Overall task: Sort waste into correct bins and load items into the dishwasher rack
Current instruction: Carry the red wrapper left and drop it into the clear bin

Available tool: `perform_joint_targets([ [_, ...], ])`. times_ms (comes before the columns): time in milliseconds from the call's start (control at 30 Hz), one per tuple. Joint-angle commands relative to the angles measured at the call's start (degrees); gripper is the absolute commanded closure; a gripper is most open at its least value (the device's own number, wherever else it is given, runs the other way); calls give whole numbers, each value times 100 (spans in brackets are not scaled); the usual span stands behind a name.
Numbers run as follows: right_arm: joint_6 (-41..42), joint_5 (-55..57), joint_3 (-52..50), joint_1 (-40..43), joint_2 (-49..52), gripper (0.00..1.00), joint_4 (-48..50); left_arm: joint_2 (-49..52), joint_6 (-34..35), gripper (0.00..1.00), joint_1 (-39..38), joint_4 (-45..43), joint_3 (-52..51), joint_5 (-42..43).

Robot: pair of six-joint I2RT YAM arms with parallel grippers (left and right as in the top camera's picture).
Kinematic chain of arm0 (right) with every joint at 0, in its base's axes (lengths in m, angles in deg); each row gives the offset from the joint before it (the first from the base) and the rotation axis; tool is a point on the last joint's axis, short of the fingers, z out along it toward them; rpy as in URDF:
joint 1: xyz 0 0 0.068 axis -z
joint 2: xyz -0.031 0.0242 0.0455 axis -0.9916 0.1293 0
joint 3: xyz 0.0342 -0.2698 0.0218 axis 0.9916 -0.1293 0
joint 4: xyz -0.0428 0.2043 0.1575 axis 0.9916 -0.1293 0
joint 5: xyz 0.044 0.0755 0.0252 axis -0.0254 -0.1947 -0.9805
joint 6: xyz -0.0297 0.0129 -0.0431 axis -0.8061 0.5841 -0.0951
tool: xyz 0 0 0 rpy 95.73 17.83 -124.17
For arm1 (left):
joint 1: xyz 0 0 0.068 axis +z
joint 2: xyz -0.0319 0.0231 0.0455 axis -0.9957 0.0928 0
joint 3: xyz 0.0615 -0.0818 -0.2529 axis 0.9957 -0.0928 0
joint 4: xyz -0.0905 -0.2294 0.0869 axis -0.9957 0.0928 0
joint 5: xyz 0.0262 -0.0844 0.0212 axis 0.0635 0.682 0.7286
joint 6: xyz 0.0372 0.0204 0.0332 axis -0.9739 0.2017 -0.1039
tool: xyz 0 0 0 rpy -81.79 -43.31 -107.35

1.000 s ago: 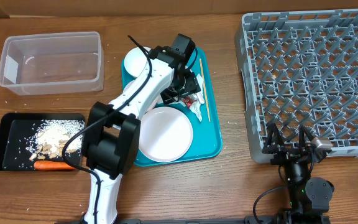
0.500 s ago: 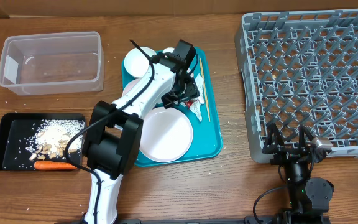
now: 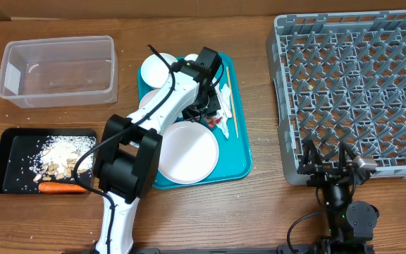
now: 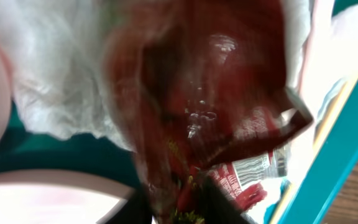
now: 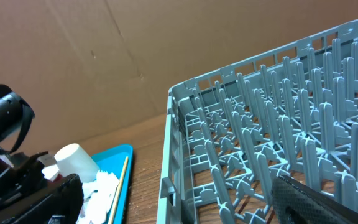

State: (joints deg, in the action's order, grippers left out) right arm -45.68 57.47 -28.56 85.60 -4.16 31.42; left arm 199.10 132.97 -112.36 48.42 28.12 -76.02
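My left gripper reaches down over the teal tray among the crumpled napkins. In the left wrist view the red foil wrapper fills the frame, and my left gripper is shut on its lower part, with white napkin behind it. A bit of the wrapper shows beside the fingers. The plate and a bowl sit on the tray. My right gripper stands open at the front edge of the grey dishwasher rack, holding nothing.
The clear tub stands at the back left. The black tray in front of it holds crumbs and a carrot. A thin wooden stick lies along the teal tray's right side. A white cup shows on that tray.
The left gripper has shifted slightly toward the napkins and closed from open onto the red foil wrapper. The right arm has not moved.
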Motion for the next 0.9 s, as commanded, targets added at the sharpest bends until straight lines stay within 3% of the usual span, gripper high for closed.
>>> perform_joint_targets([
  [0,-22,68,-59,37,-42,0,17,-44,-315,96,-44,317,560,-79],
  [267,-22,68,-59,37,-42,0,17,-234,-647,96,17,1449,1676,-96],
  [467,-22,68,-59,37,-42,0,17,-496,-645,96,651,1993,2636,-586],
  [833,-22,68,-59,37,-42,0,17,-476,-645,93,3585,1558,3036,-717],
  [867,-22,68,-59,37,-42,0,17,-455,-643,89,3836,1504,3018,-717],
])
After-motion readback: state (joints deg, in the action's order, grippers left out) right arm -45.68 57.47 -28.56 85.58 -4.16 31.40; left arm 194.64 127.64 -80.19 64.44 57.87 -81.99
